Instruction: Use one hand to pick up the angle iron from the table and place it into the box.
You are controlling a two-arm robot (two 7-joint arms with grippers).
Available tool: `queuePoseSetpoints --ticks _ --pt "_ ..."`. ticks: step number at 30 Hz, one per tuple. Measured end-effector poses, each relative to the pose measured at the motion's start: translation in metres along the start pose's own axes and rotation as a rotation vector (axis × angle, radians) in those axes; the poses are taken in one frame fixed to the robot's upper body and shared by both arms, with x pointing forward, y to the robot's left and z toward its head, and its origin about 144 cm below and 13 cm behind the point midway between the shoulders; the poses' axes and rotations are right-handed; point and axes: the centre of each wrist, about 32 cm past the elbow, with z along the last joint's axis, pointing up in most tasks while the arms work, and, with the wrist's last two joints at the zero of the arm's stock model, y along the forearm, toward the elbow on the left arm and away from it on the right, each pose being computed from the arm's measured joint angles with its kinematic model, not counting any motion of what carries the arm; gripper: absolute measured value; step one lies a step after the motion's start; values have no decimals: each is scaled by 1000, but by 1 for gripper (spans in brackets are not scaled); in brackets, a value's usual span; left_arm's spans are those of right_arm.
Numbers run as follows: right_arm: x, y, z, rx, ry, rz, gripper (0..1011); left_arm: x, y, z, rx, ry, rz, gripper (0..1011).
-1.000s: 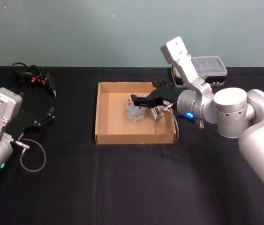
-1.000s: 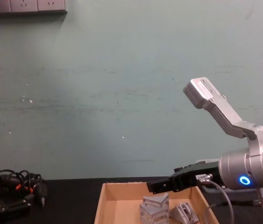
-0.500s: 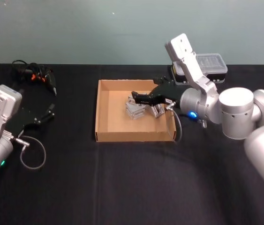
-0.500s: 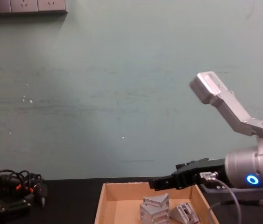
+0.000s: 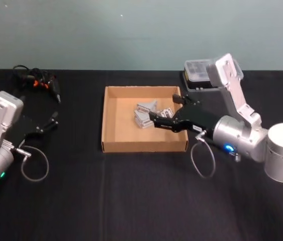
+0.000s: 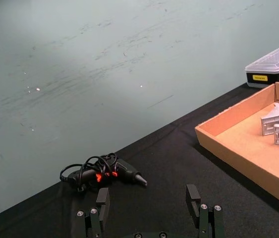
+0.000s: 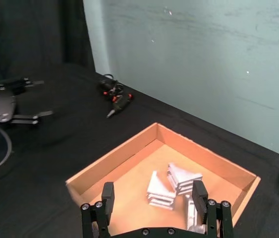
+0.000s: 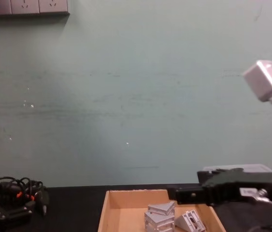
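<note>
The right gripper (image 5: 157, 122) is held open and empty above the box's (image 5: 112, 145) right side. Several angle irons (image 7: 171, 188) lie inside the box, apparently stacked, just beyond the spread fingertips (image 7: 199, 189) and untouched by them. The left gripper (image 5: 53, 119) is parked open over the table (image 5: 131, 196), well apart.

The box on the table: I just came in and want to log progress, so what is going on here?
The box already holds a few angle irons, lying near its middle. The right end effector hangs open and empty above the box's right side, gripping nothing. The left end effector sits open, parked over the table at the left. A corded tool lies at the far left and a plastic case sits behind the box.
</note>
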Motion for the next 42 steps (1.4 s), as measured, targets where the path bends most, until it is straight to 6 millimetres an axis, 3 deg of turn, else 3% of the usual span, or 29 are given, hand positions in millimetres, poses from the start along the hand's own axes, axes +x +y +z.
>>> queuePoseSetpoints --ticks 6,17,25,42 --pt "-17 -24 -20 65 -29 -40 1002 0 0 0 0 0 0 1011" --pt "-38 -41 -64 113 -58 -83 1002 0 0 0 0 0 0 1011" --pt "-45 -41 -75 127 -97 -91 1002 0 0 0 0 0 0 1011" --pt "-44 -41 -74 124 -91 -89 1002 0 0 0 0 0 0 1011"
